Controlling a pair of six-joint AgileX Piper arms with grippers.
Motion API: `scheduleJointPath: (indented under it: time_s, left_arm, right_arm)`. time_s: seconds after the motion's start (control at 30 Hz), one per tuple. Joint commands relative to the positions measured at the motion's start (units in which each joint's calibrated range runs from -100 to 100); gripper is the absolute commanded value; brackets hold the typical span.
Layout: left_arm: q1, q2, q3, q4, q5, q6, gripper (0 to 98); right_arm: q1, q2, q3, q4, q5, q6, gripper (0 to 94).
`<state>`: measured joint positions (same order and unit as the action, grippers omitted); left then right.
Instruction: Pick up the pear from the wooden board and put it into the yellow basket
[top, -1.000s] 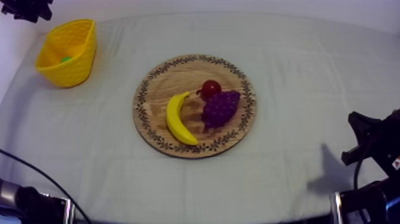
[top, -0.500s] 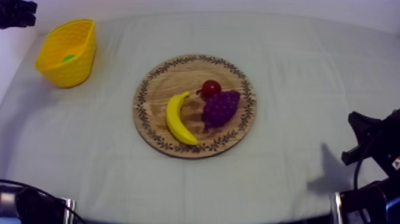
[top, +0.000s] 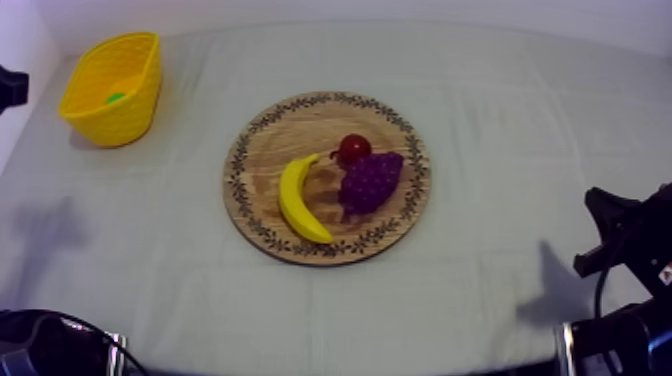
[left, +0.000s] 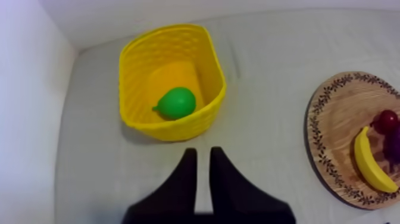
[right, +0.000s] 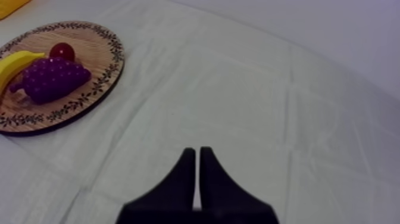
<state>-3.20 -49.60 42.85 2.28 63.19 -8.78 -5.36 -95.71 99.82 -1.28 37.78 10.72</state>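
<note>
The pear lies inside the yellow basket, at the upper left of the top view. My left gripper is near the basket, its fingers a little apart and holding nothing. My right gripper is closed and empty. If the left arm pushes forward, it could bump the basket and tip the pear out.

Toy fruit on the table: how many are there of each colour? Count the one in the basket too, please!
Yellow: 1, the banana on the wooden board
Purple: 1, the bunch of grapes on the board
Red: 1, the small red fruit on the board
Green: 1, the pear in the yellow basket
Total: 4
</note>
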Motion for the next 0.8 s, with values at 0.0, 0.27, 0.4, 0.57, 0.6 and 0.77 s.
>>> scheduleJointPath:
  time_s: [0.0, 0.27, 0.4, 0.57, 0.6, 0.77]
  left_arm:
    - [0.06, -11.44, 6.45, 0.22, -1.35, -0.36, 3.0]
    - [0.79, -28.5, 20.34, 1.33, -4.56, -3.34, 0.2]
    - [0.45, -35.79, 27.36, 2.32, -7.34, -4.4, 0.0]
    - [0.74, -43.39, 36.79, 2.66, -12.9, -3.7, 0.0]
    - [0.79, -44.54, 38.41, 2.46, -13.68, -3.01, 0.0]
    - [0.9, -48.96, 45.53, 0.86, -16.07, 1.71, 0.0]
  right_arm:
    - [0.0, -0.04, -0.05, -0.01, 0.04, 0.0, 0.4]
    - [0.0, -0.04, -0.05, -0.01, 0.04, 0.0, 0.4]
    - [0.0, -0.04, -0.05, -0.01, 0.04, 0.0, 0.4]
    - [0.0, -0.04, -0.05, -0.01, 0.04, 0.0, 0.4]
    - [0.0, -0.04, -0.05, -0.01, 0.04, 0.0, 0.4]
    - [0.0, -0.04, -0.05, -0.01, 0.04, 0.0, 0.4]
